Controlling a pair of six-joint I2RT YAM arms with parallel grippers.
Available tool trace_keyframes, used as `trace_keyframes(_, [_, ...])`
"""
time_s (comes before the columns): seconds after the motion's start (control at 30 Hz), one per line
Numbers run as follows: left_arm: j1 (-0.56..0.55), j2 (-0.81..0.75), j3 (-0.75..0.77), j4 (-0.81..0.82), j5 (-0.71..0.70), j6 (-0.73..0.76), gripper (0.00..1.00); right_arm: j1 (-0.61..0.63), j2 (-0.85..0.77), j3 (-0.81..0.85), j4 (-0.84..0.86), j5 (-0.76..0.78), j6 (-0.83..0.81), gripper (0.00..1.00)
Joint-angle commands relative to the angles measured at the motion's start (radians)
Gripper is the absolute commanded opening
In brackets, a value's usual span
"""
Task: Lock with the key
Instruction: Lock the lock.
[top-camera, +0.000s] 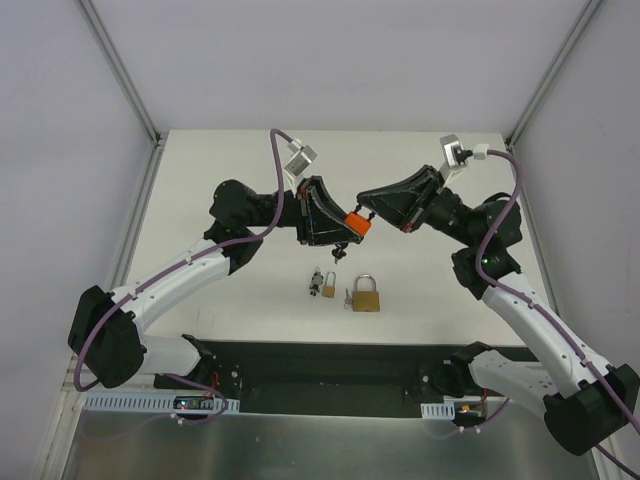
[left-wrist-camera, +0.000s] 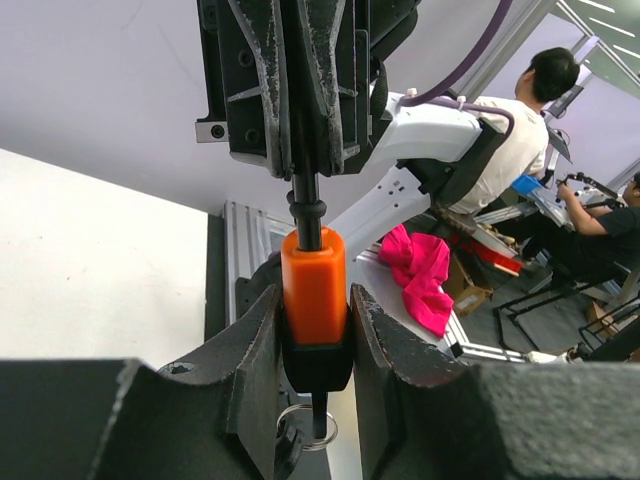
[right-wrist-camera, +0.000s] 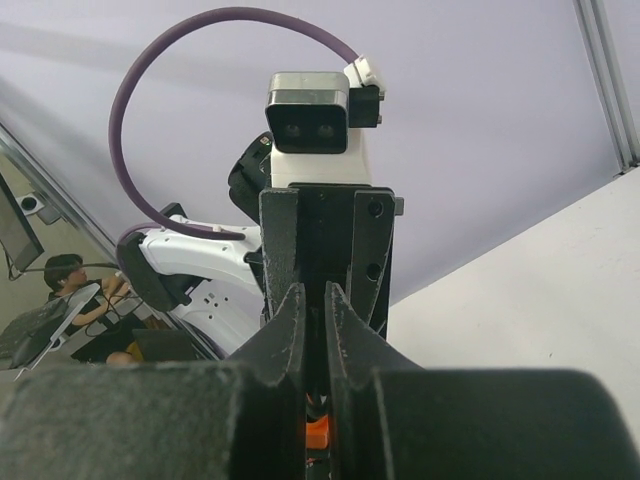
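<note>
Above the middle of the matte white table (top-camera: 230, 170), the left gripper (left-wrist-camera: 315, 335) is clamped on the flat sides of a glossy orange plastic lock (left-wrist-camera: 313, 280) with a black base and a wire key ring (left-wrist-camera: 305, 427) dangling beneath. The right gripper (left-wrist-camera: 306, 170) is pinched tight on the thin black shackle (left-wrist-camera: 307, 215) rising from its top. On the table lie a squarish brass padlock (top-camera: 365, 297) and, just beside it, a smaller padlock (top-camera: 328, 285), their lettering too small to read.
</note>
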Motion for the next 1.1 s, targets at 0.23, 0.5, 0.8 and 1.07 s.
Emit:
trace_keyframes(0.23, [-0.008,-0.060,0.070,0.154,-0.231,0.114,0.00,0.102,0.022,-0.123,-0.154,-0.143,0.005,0.01])
trace_keyframes(0.5, [0.002,-0.103,0.042,0.108,-0.273,0.142,0.00,0.103,-0.009,-0.127,-0.267,-0.162,-0.057,0.01])
trace_keyframes(0.8, [0.015,-0.136,0.021,0.082,-0.289,0.156,0.00,0.105,-0.027,-0.114,-0.379,-0.182,-0.132,0.01])
trace_keyframes(1.07, [0.015,-0.137,0.013,0.088,-0.290,0.151,0.00,0.106,-0.038,-0.086,-0.379,-0.165,-0.136,0.01])
